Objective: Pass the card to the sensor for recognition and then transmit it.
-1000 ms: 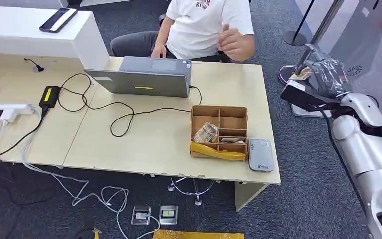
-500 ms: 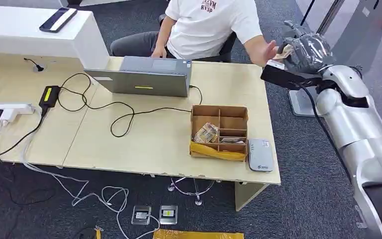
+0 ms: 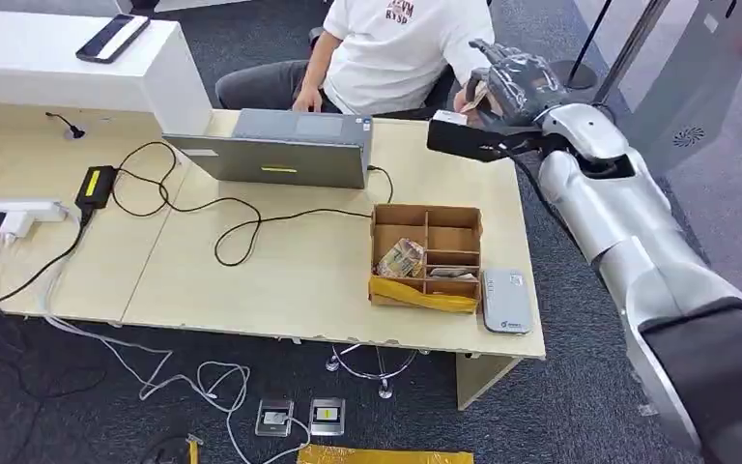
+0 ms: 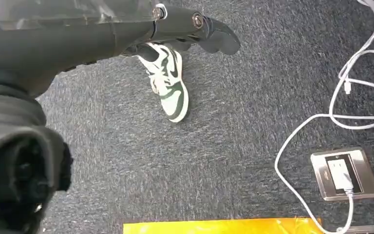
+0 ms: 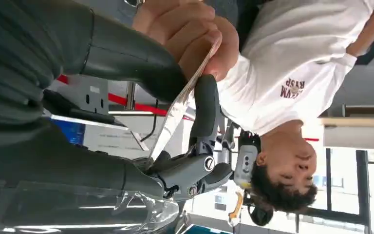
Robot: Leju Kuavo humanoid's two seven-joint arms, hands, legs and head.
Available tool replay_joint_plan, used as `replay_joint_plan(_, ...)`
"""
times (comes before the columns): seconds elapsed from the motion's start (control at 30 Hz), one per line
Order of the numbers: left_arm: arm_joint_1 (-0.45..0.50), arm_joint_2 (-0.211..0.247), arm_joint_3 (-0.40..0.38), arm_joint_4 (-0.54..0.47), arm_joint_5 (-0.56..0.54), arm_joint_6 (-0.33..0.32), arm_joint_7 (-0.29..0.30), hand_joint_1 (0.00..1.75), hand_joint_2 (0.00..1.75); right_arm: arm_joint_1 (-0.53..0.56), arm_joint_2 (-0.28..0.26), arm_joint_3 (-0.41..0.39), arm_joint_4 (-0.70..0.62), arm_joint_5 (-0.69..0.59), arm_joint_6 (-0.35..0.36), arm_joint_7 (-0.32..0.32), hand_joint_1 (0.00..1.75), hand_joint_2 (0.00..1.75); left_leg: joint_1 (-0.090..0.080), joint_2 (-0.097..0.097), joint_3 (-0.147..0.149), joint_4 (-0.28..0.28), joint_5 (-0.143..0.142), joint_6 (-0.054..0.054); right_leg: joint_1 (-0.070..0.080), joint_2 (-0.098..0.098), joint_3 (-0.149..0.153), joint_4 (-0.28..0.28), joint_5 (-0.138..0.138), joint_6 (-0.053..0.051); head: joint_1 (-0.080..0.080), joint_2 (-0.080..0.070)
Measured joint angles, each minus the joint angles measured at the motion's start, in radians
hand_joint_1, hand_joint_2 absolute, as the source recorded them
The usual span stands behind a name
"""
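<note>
Right hand (image 3: 510, 82) pinches the card (image 5: 182, 102) edge-on beyond the table's (image 3: 309, 280) far right corner, a person's hand (image 5: 187, 34) gripping the card's other end, sensor (image 3: 506, 301) well back at the table's near edge; left hand (image 4: 126, 34) hangs, state unclear.

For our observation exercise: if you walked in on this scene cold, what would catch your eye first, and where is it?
First, the right robot hand, raised past the desk's far right corner, pinching a card that a seated person's hand also grips. Next, the cardboard divider box near the front edge of the desk, with the grey card sensor right beside it.
</note>
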Motion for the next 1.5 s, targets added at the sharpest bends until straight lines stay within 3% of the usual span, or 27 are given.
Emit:
replay_joint_plan(0.23,-0.002,0.003,0.000,0.000,-0.008,-0.008,0.003,0.00,0.00,-0.003,0.038,0.021,0.049,0.012,0.011,0.035,0.00,1.75,0.000,0.000,0.000,0.000,0.000,0.000,0.000,0.000,0.000,0.000,0.000,0.000,0.000,0.000)
replay_joint_plan(0.53,-0.020,0.003,-0.020,0.000,-0.033,-0.032,0.031,0.00,0.00,0.014,0.035,0.032,0.096,0.012,-0.010,0.073,0.00,1.75,0.000,0.001,0.001,0.000,0.000,0.000,0.000,0.001,-0.001,0.000,0.000,0.000,0.000,0.000)
replay_joint_plan(1.4,-0.024,0.003,-0.032,0.000,-0.033,-0.030,0.031,0.00,0.00,0.019,0.032,0.034,0.131,0.012,-0.027,0.075,0.00,1.75,0.000,0.001,0.001,0.000,0.000,0.000,0.000,0.001,-0.001,0.000,0.000,0.000,0.000,0.000)
replay_joint_plan(1.43,-0.024,0.003,-0.033,0.000,-0.033,-0.030,0.031,0.00,0.00,0.019,0.031,0.034,0.131,0.012,-0.027,0.075,0.00,0.00,0.000,0.001,0.001,0.000,0.000,0.000,0.000,0.001,-0.001,0.000,0.000,0.000,0.000,0.000)
replay_joint_plan(1.5,-0.024,0.003,-0.034,0.000,-0.033,-0.028,0.031,0.00,0.00,0.019,0.031,0.034,0.131,0.010,-0.036,0.075,0.00,0.00,0.000,0.001,0.001,0.000,0.000,0.000,0.000,0.001,-0.001,0.000,0.000,0.000,0.000,0.000)
